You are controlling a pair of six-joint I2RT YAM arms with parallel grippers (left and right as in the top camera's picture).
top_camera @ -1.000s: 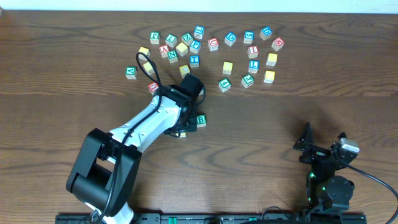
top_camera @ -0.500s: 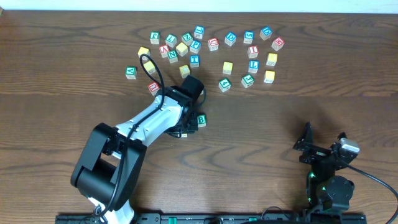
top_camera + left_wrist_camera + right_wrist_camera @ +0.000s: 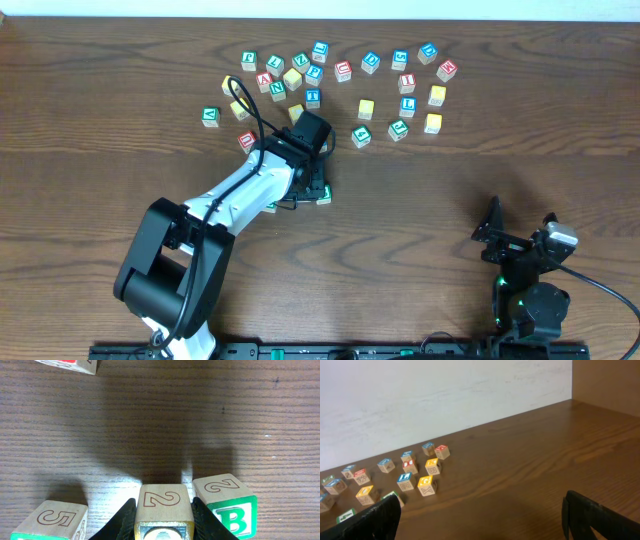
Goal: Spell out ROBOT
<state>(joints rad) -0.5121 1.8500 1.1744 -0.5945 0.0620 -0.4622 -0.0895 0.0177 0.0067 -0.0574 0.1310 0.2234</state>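
Note:
In the left wrist view my left gripper (image 3: pixel 164 519) is shut on a yellow-edged letter block (image 3: pixel 164 501) with a "2" on its side face, down at the table. A green B block (image 3: pixel 231 510) stands close on its right and a green-edged block marked "5" (image 3: pixel 52 520) on its left. In the overhead view the left gripper (image 3: pixel 299 192) hides the held block, and the B block (image 3: pixel 323 194) is beside it. My right gripper (image 3: pixel 480 520) is open and empty, parked at the front right (image 3: pixel 520 228).
Several loose letter blocks lie at the back of the table, one cluster on the left (image 3: pixel 285 75) and one on the right (image 3: pixel 405 85). A red block (image 3: pixel 70 364) lies just beyond the left gripper. The blocks also show in the right wrist view (image 3: pixel 415 472).
My left wrist has shifted slightly toward the back of the table. A green block now shows at the gripper's left. The right arm has not moved.

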